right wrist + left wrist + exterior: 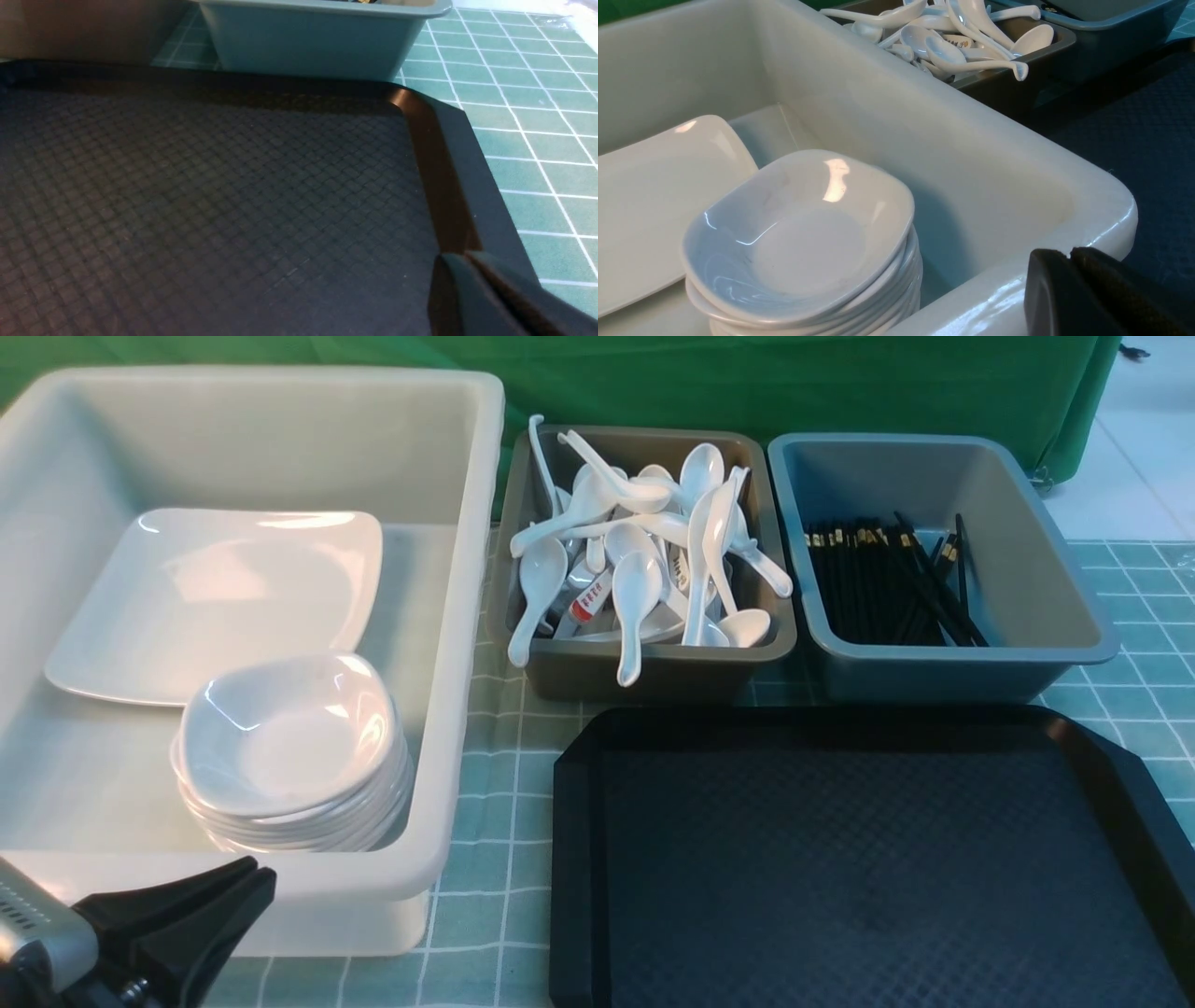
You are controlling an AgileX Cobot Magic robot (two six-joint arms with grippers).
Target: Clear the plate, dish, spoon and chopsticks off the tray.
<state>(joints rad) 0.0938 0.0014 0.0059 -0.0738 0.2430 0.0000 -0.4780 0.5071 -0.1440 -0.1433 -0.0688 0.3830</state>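
With the large black diamond-textured plastic tray apparently bare, the glossy white square plate already in the white tub, and both the left gripper and right gripper closed on nothing, the main risk is that left gripper clipping the tub's near wall.

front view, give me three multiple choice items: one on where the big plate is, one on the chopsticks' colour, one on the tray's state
1. Where does the plate lie?
A. in the white tub
B. on the tray
C. in the spoon bin

2. What colour are the chopsticks?
A. white
B. red
C. black with gold bands

3. How is the tray?
A. stacked with dishes
B. bare
C. flipped over

Answers: 1 A, it rests on the tub floor behind the stacked bowls. 2 C, dark sticks lie in the blue-grey bin. 3 B, only its textured surface shows.
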